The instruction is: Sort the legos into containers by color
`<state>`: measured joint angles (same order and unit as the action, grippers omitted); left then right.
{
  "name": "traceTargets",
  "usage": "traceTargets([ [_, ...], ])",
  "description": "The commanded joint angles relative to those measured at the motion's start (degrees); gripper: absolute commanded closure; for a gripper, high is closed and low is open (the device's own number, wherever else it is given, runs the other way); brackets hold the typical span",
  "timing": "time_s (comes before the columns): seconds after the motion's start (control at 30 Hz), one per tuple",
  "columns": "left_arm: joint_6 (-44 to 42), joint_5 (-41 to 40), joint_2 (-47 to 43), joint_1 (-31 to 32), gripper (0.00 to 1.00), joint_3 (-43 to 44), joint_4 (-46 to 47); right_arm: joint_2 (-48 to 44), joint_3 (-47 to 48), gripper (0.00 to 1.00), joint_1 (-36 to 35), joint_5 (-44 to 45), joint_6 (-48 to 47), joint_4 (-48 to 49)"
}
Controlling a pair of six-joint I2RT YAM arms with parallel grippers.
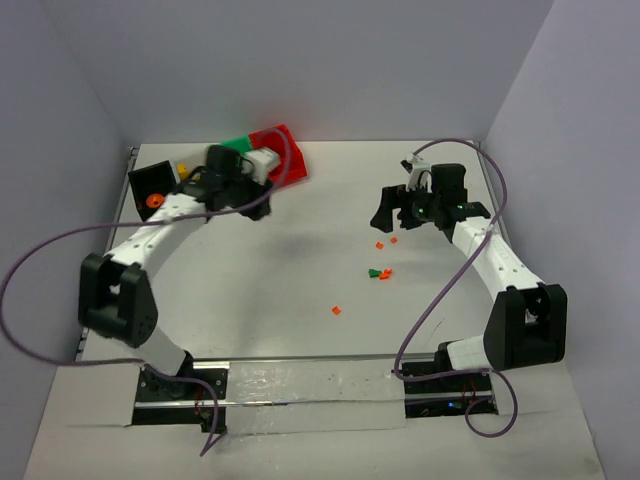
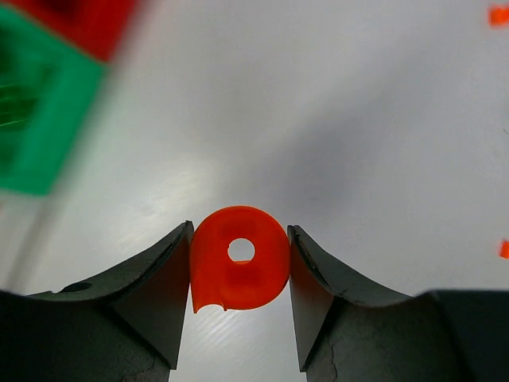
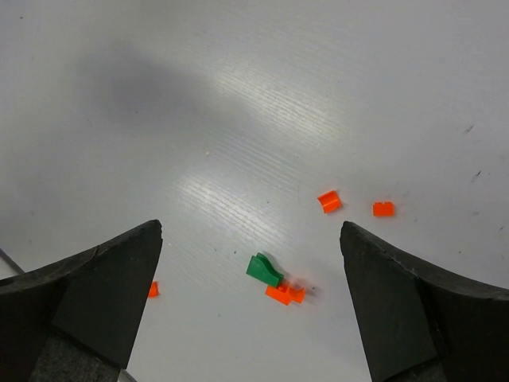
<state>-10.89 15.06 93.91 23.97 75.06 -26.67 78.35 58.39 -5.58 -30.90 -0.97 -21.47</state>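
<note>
Left gripper clamped across small orange rounded plastic lego with centre hole, hole facing wrist camera. Green plastic bin and red plastic bin up-left of fingers. Black plastic bin, orange piece inside, lies near, left of this hand; likely drop target. Right gripper spread wide, empty, above loose green wedge lego and orange bits on white table.
</note>
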Motion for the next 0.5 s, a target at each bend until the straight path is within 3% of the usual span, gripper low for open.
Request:
traceTargets([
  [0.0,-2.40,3.53,-6.70,-11.79,0.61,0.33,-6.57,1.08,1.92,0.00,-0.06,-1.79,1.56,3.78],
  [0.17,-4.30,7.42,-2.29,-29.70,0.60,4.88,-7.09,2.85,3.38,0.00,-0.91,-1.88,2.64,3.54],
  [0.27,-4.06,8.54,2.88,-34.87,0.60,9.64,-6.07,2.70,3.41,0.00,-1.35,-1.56,2.39,3.70],
  [0.47,-4.01,7.17,14.32,-37.95,0.60,19.59,-6.02,1.99,1.89,0.00,-1.53,-0.92,1.58,4.03],
])
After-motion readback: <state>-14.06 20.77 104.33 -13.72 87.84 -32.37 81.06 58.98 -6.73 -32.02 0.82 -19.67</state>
